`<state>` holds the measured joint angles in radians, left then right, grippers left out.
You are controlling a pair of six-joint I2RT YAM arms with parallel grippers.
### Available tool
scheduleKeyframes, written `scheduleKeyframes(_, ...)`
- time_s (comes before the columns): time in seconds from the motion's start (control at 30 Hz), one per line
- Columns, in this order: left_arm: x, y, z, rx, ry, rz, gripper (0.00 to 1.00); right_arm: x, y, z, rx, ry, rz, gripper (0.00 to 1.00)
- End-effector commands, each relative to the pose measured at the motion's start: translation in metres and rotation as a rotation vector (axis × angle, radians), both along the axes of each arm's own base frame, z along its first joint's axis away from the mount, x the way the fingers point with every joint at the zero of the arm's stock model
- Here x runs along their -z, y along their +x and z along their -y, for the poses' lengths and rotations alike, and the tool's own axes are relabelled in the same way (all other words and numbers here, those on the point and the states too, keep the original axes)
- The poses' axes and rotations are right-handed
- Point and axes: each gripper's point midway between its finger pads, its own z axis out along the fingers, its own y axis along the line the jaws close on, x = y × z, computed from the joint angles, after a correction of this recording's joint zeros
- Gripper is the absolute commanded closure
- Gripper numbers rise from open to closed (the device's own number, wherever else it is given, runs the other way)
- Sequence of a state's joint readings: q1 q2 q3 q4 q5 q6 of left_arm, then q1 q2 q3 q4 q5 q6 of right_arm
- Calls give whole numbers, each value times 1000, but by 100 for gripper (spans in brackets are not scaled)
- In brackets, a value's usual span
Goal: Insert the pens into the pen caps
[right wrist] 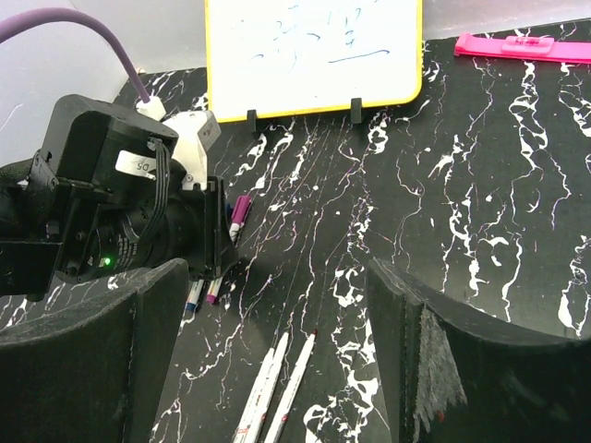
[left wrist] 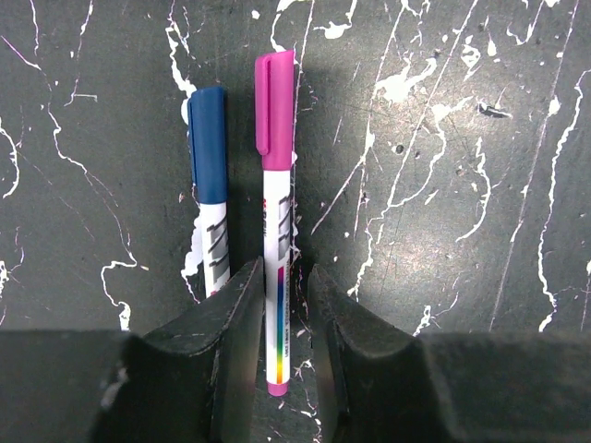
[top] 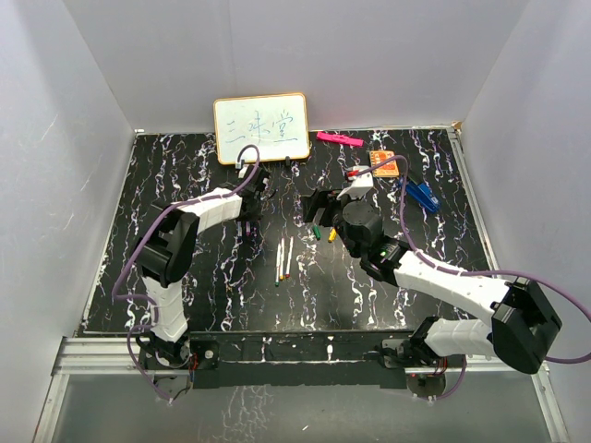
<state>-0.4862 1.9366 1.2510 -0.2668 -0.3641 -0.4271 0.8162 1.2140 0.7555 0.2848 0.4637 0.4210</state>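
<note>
Three uncapped white pens point(top: 284, 259) lie side by side mid-table; they also show in the right wrist view point(right wrist: 277, 388). A green cap point(top: 317, 233) and a yellow cap point(top: 331, 234) lie just right of them. My left gripper point(top: 249, 214) is low over the table. Its jaws stand narrowly open point(left wrist: 284, 286) on either side of a pink-capped pen point(left wrist: 275, 111) lying flat, with a gap on the right. A blue-capped pen point(left wrist: 209, 148) lies beside it. My right gripper point(top: 318, 212) is wide open and empty point(right wrist: 272, 295) above the caps.
A yellow-framed whiteboard point(top: 261, 127) stands at the back. A pink flat bar point(top: 339, 139), an orange card point(top: 383, 161) and a blue clip point(top: 422, 195) lie at the back right. The left arm's wrist point(right wrist: 120, 221) is close to my right gripper.
</note>
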Motion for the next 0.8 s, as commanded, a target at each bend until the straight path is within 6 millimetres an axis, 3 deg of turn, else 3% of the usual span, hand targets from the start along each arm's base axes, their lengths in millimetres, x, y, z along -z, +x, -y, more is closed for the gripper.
scheduleKeyframes(0.0,-13,3,-1,-11,2,10,74,-13,3,0,12,30,25,24)
scheduleKeyframes(0.1,-19,5,2,-4,-19,24,74,-14,5,5,39,28,31,18)
scheduleKeyframes(0.2,-32,9,4,0,-36,56,72,-15,7,13,87,28,37,3)
scheduleKeyframes(0.53,-86,12,1,1,-58,165,68,-20,15,33,209,35,65,2)
scheduleKeyframes(0.67,-99,-1,6,49,-105,186,68,-22,17,41,251,19,78,2)
scheduleKeyframes(0.77,-97,-21,14,109,-133,161,69,-22,18,45,265,9,86,2)
